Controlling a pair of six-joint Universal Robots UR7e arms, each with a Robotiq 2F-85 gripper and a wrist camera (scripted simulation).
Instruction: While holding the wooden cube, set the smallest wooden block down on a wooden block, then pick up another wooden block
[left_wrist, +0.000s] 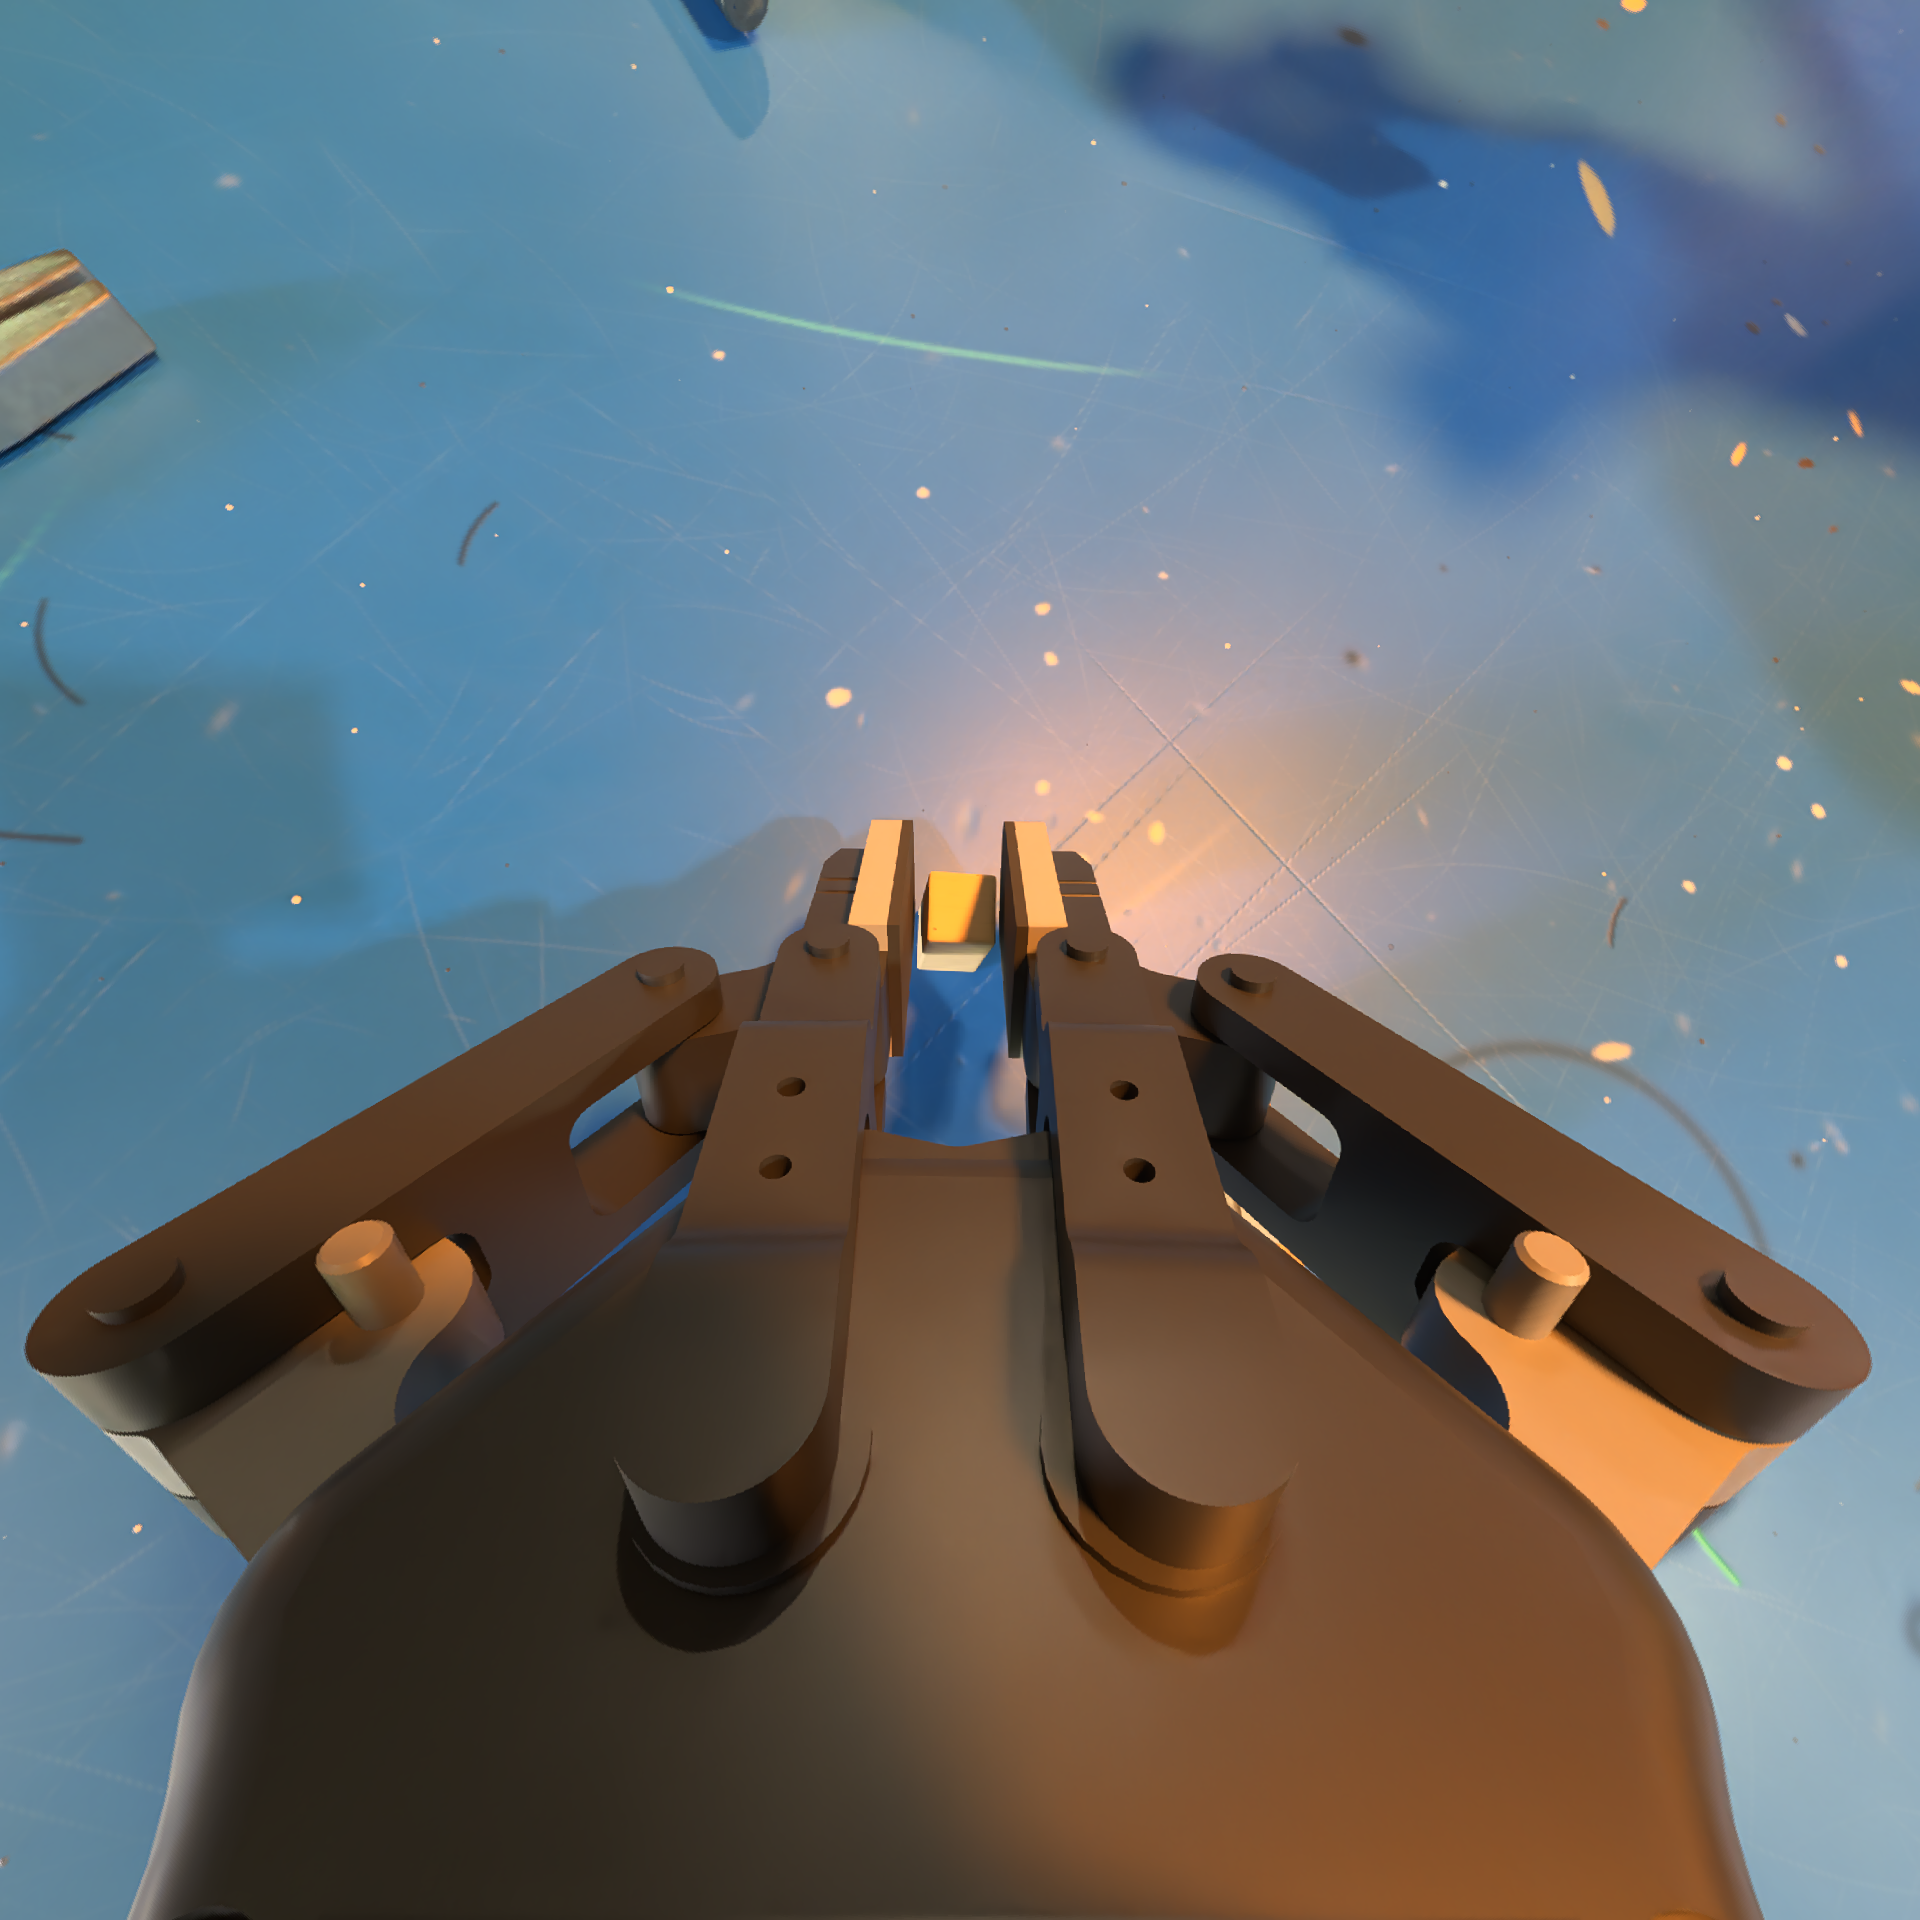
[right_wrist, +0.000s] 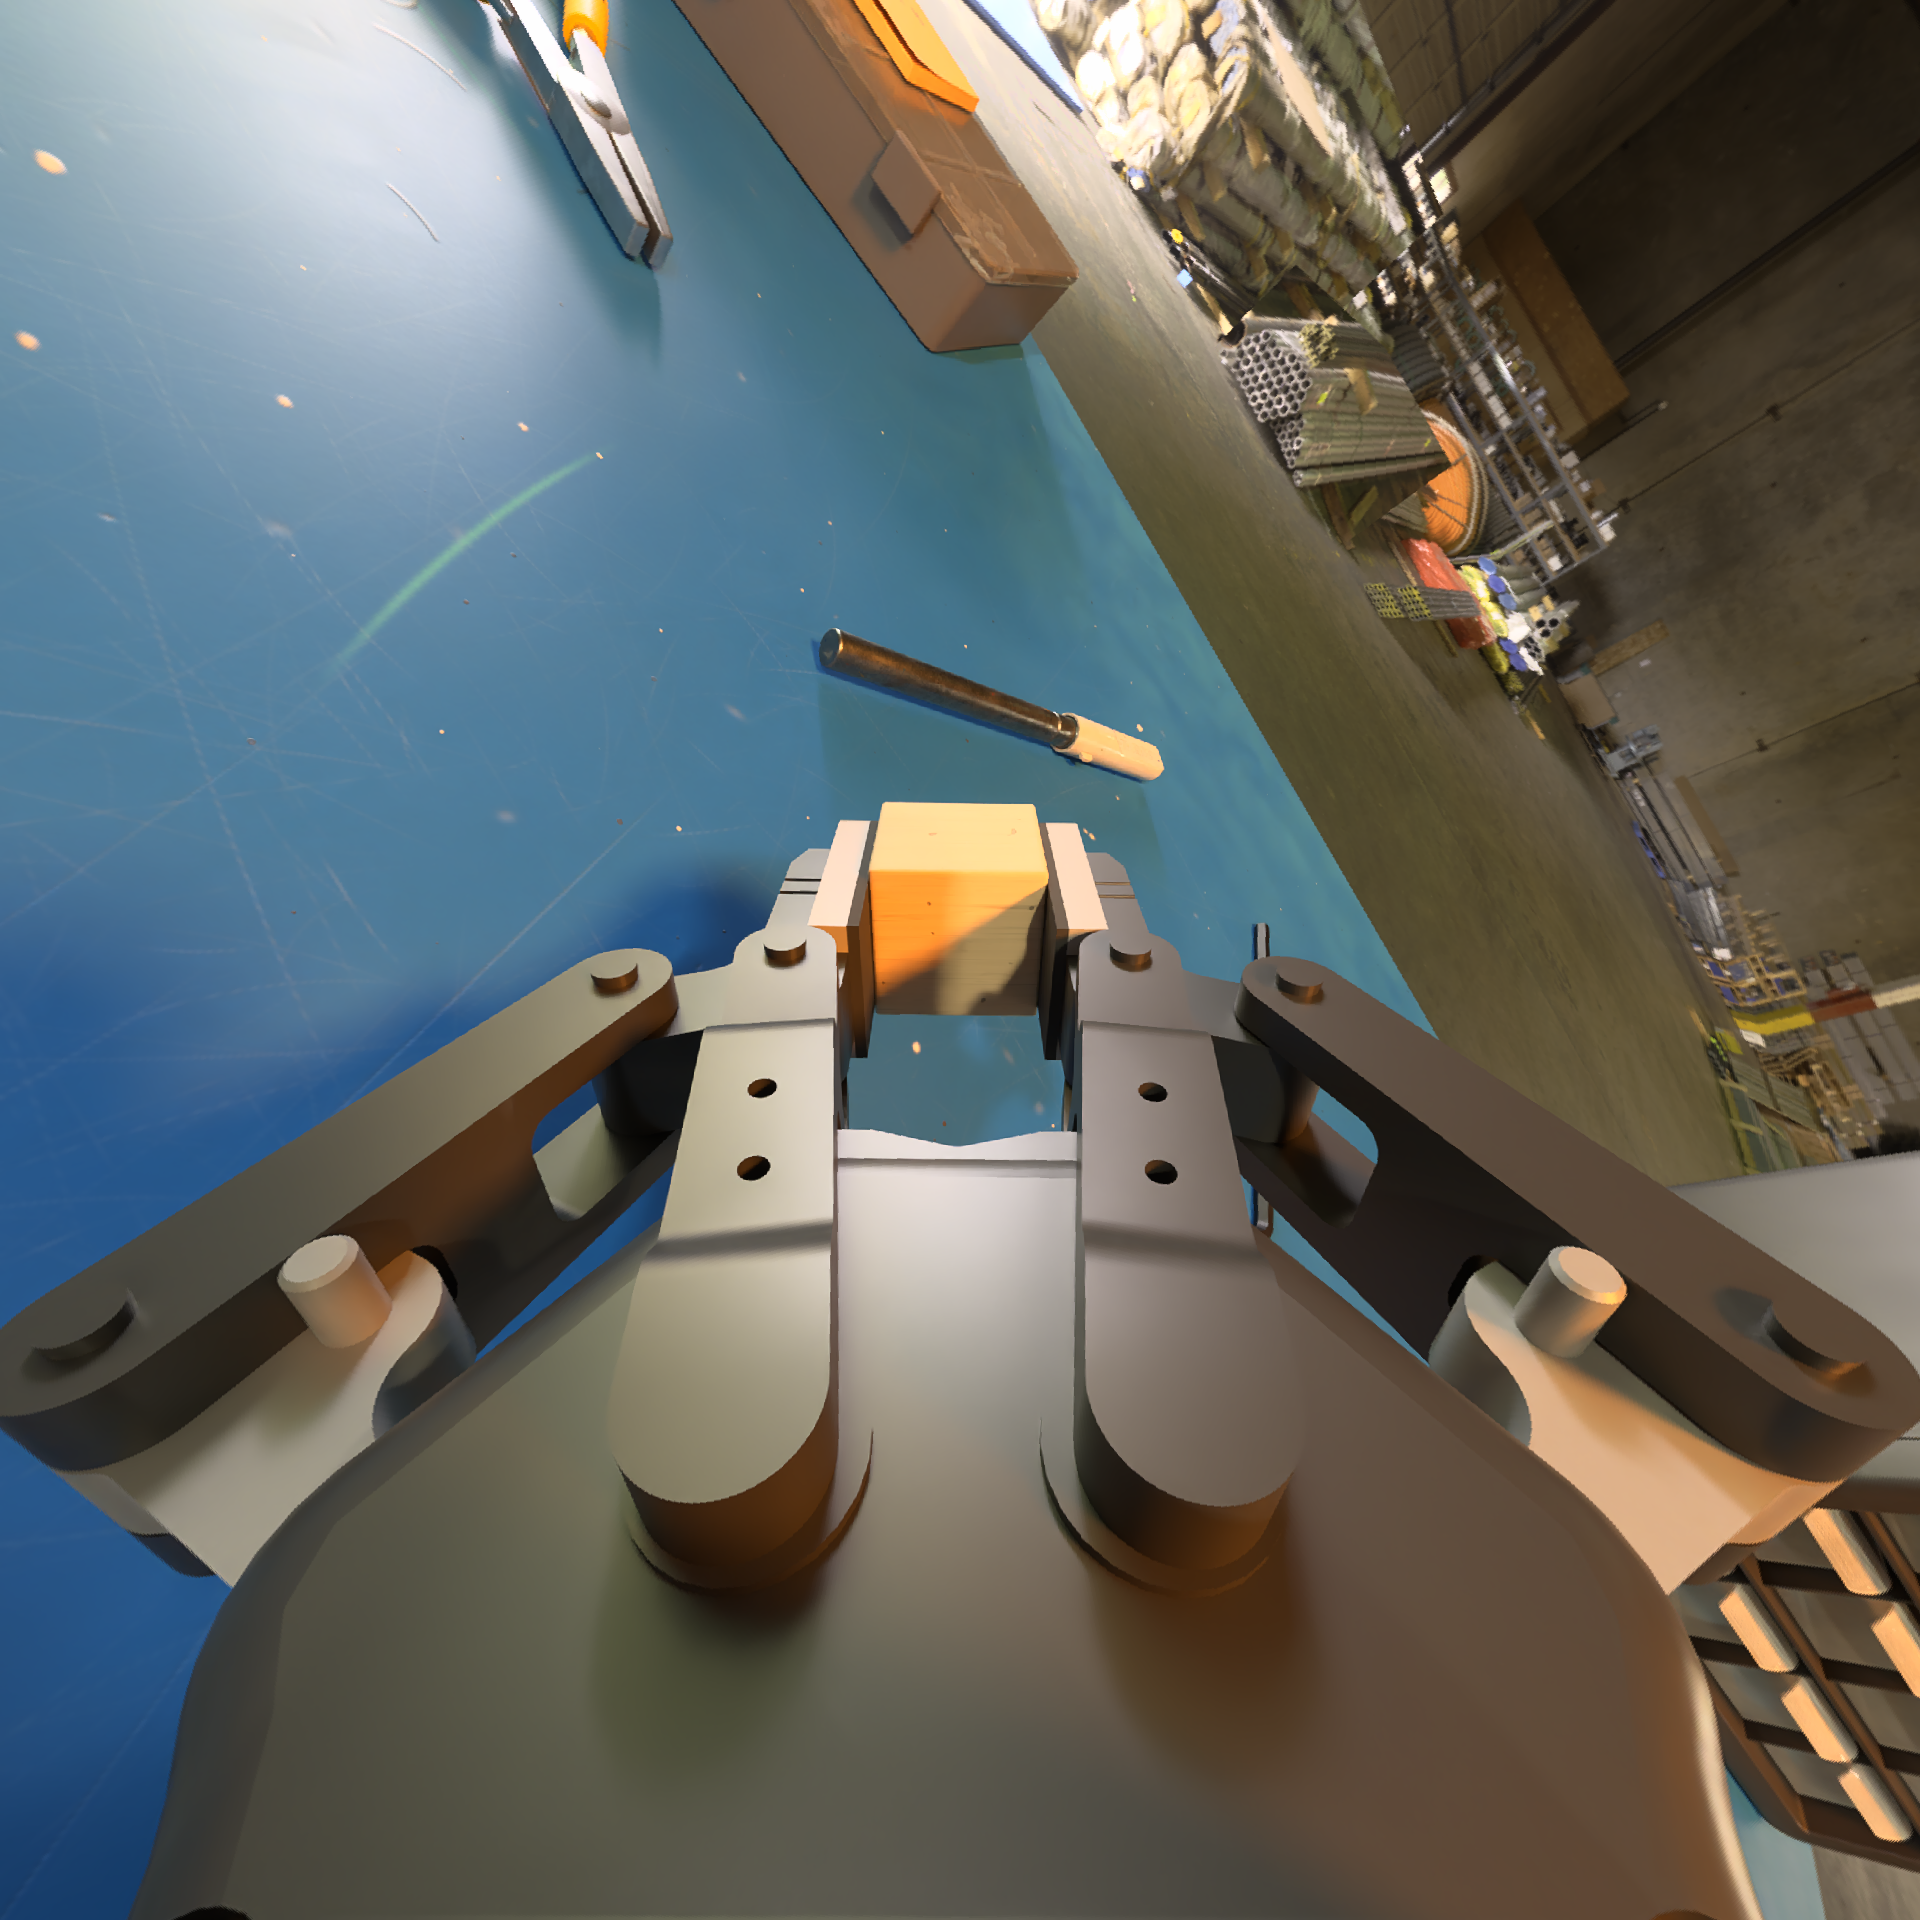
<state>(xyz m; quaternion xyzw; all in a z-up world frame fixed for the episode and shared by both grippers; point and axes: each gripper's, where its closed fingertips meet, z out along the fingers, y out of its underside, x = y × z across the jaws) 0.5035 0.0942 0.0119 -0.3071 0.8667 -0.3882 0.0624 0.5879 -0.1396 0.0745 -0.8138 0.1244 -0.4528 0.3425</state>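
We've got the cube (right_wrist: 956, 904) clamped in the right gripper (right_wrist: 956, 914) over the table (right_wrist: 312, 623), and the left gripper (left_wrist: 956, 914) has its open fingers either side of the small block (left_wrist: 956, 914). Looks like we're about to grasp; the small block is between the fingers, so next means closing on it.

L wrist cam: steep down, near blue tabletop (left_wrist: 623, 623). R wrist cam: oblique, toward table edge, warehouse.
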